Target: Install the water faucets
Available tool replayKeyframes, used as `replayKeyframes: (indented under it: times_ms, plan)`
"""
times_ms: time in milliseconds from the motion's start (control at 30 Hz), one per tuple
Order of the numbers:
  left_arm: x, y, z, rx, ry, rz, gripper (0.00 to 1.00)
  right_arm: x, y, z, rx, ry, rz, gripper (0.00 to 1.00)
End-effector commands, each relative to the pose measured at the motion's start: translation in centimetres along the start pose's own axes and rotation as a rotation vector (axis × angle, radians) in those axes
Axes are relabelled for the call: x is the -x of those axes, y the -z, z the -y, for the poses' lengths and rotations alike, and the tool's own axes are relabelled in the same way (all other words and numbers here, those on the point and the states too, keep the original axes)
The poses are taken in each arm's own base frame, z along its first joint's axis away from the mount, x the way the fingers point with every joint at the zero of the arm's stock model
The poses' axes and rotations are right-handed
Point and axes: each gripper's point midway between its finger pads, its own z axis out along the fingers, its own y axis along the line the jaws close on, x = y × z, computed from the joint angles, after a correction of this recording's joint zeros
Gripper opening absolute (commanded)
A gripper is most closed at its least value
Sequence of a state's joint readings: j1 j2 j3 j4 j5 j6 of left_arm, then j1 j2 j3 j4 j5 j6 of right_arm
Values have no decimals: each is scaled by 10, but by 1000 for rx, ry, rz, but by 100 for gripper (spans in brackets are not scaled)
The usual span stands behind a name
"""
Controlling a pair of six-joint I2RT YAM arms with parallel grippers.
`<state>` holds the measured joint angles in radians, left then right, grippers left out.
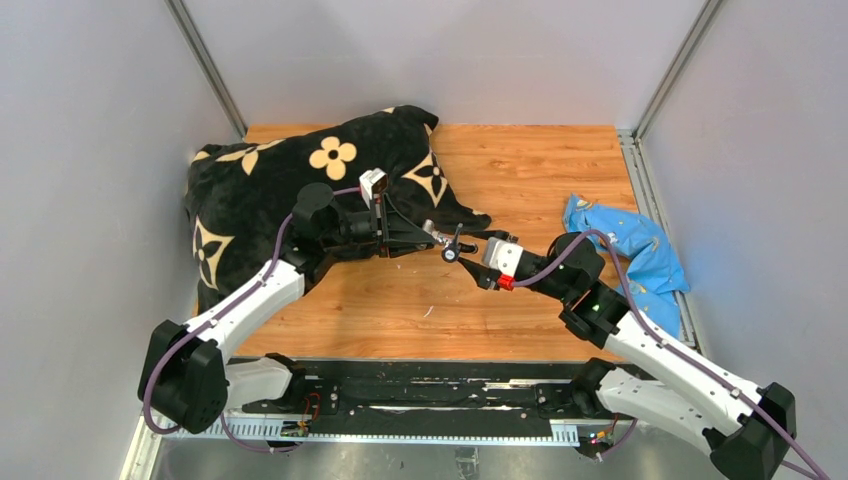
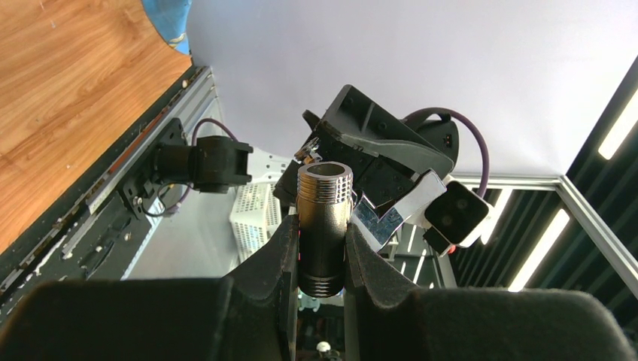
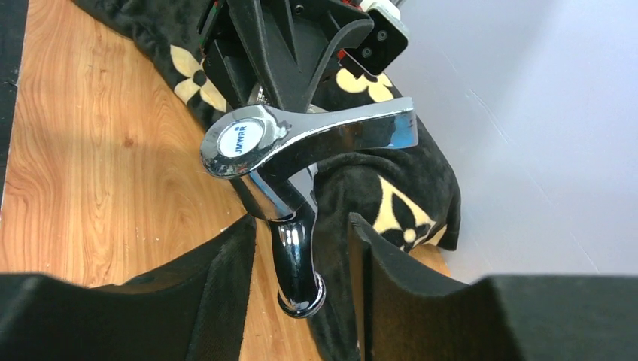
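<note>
Left fingers (image 2: 263,271) clamp the threaded fitting (image 2: 323,226) while right fingers (image 3: 218,286) straddle the chrome tap (image 3: 301,139), grip impossible to tell, so a slightly tilted approach could cross-thread or drop it.

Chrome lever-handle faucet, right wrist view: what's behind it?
The left gripper, the black blanket with tan flowers and the wooden table. The short threaded metal fitting that gripper clamps is largely covered here.

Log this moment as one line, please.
left gripper shut on threaded fitting | right gripper around chrome tap spout, grip unclear | tap beside fitting, join not visible
</note>
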<state>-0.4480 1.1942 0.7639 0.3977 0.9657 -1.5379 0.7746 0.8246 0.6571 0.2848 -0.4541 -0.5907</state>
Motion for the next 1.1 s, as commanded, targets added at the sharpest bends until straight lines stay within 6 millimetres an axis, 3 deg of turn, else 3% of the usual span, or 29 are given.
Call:
replayKeyframes:
  times_ms: [0, 233, 367, 533, 833, 1067]
  plan:
    - [-8, 7, 15, -48, -71, -16, 0, 19, -7, 3, 8, -26, 72, 43]
    - [-9, 7, 13, -47, -90, -16, 0, 27, -9, -2, 18, -178, 103, 1]
    - [-9, 8, 18, -59, -157, -1, 0, 34, -10, -10, 35, -390, 126, 1]
    - [-11, 11, 29, -84, -271, 9, 0, 33, -11, 11, -103, -811, 128, 1]
    - [-16, 18, 43, -137, -447, 51, 0, 43, -12, 10, -89, -1446, 197, 1]
    - [-19, 22, 45, -192, -505, 85, 0, 46, -9, 16, 26, -1919, 284, 1]
